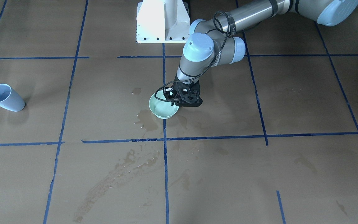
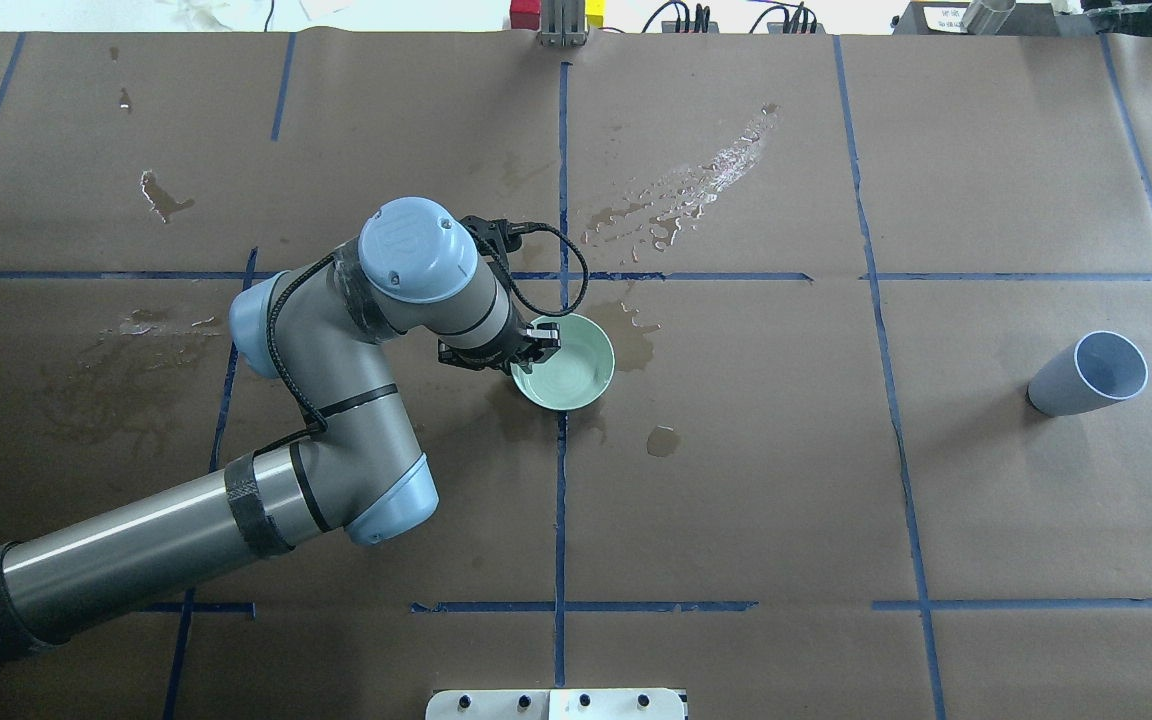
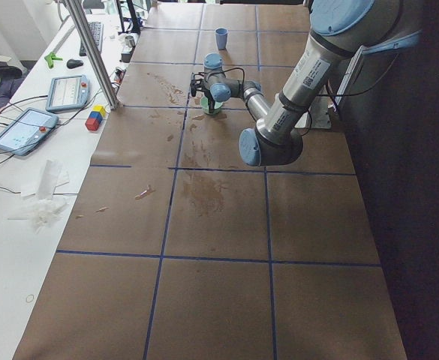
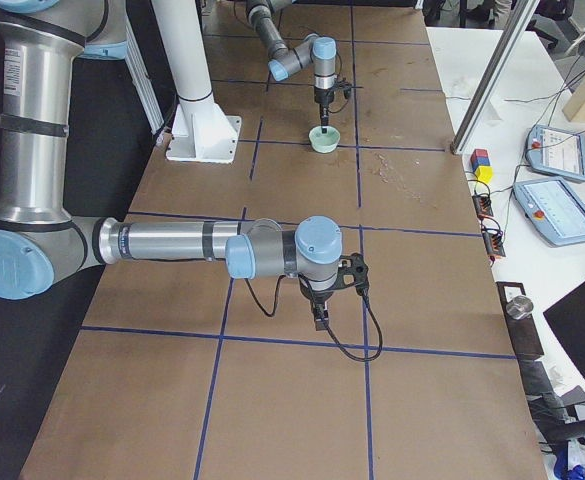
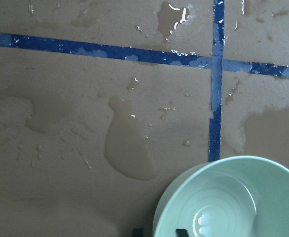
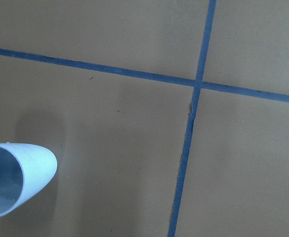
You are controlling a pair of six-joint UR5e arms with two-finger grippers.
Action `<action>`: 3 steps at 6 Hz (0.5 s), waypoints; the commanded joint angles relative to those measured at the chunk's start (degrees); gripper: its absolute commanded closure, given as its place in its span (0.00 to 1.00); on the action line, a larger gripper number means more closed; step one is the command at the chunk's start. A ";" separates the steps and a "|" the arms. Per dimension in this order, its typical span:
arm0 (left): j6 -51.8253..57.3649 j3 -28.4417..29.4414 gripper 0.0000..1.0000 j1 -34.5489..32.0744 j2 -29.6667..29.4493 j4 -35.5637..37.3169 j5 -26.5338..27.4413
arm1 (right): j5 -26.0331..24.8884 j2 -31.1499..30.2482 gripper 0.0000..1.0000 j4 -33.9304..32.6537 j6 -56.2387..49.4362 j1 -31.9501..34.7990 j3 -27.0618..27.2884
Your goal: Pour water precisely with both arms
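My left arm (image 2: 336,400) reaches to a pale green bowl (image 2: 568,368) that stands on the brown table. My left gripper (image 2: 536,345) points down at the bowl's near rim. In the left wrist view its two fingertips (image 5: 138,231) stand apart, one outside the rim and one inside, and the gripper (image 5: 159,231) is open. A faint glossy sheen of water (image 5: 203,223) lies in the bowl's bottom. A pale blue cup (image 2: 1086,372) stands alone far to the right. My right gripper (image 4: 317,315) shows only in the exterior right view, so I cannot tell its state.
Wet patches and puddles (image 2: 681,195) lie around the bowl and beyond it on the brown paper. Blue tape lines (image 2: 561,480) mark a grid. The white pedestal (image 1: 163,21) stands at the robot's side. Tablets and blocks (image 4: 480,165) lie off the table's far edge.
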 commanded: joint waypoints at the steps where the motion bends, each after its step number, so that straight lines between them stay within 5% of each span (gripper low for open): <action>1: 0.59 -2.18 0.00 -3.57 0.64 4.22 -2.10 | 0.04 0.09 0.00 0.04 0.20 -0.40 0.71; 3: 11.62 -14.25 0.00 -7.87 7.46 15.28 -4.31 | 0.04 0.09 0.00 0.13 0.29 -0.41 1.23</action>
